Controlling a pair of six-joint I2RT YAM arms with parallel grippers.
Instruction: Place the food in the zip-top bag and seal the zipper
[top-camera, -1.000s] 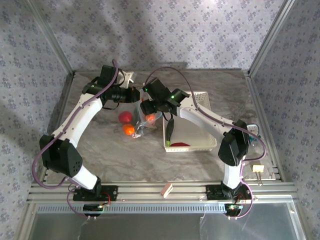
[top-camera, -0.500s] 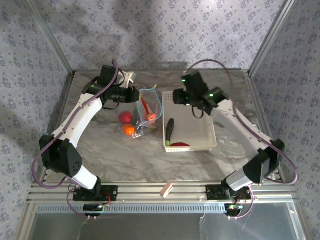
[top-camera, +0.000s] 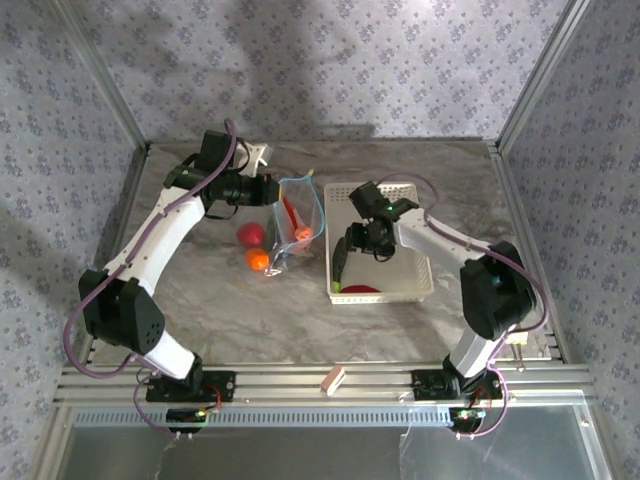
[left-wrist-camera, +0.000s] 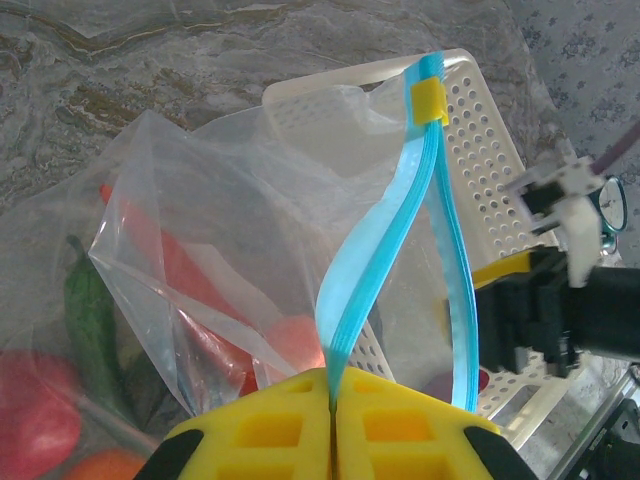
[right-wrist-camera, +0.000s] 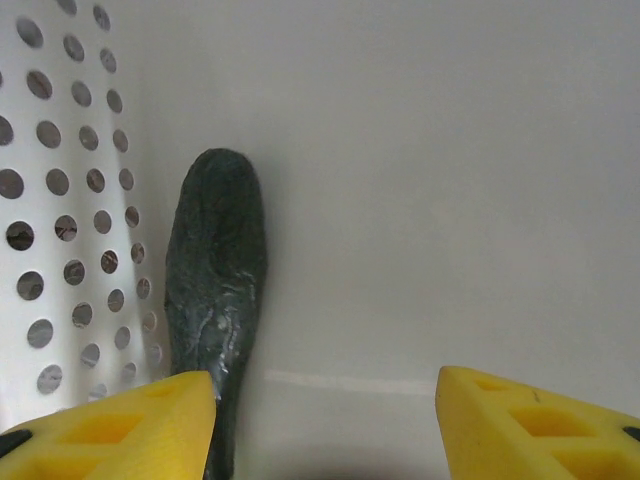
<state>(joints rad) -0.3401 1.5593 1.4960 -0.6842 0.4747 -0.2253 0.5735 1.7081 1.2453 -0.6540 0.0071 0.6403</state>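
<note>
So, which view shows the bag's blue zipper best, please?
The left wrist view: the zipper runs large and sharp from the shut left tool up to its yellow slider. In the top external view it is a thin blue loop.

My left claw (left-wrist-camera: 332, 390) and right claw (right-wrist-camera: 325, 415) are bright yellow. The zipper (left-wrist-camera: 350, 280) is light blue with a yellow slider (left-wrist-camera: 431, 100), on the clear zip-top bag (left-wrist-camera: 200, 230). The basket (left-wrist-camera: 485, 160) is white, dotted with round holes. The vegetable (right-wrist-camera: 215, 290) is blackish green. The table (top-camera: 230, 320) is grey-brown marble.

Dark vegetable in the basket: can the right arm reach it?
Probably yes: its open fingers hang above the dark vegetable, nothing covers it, though the basket wall may crowd one finger.
</note>
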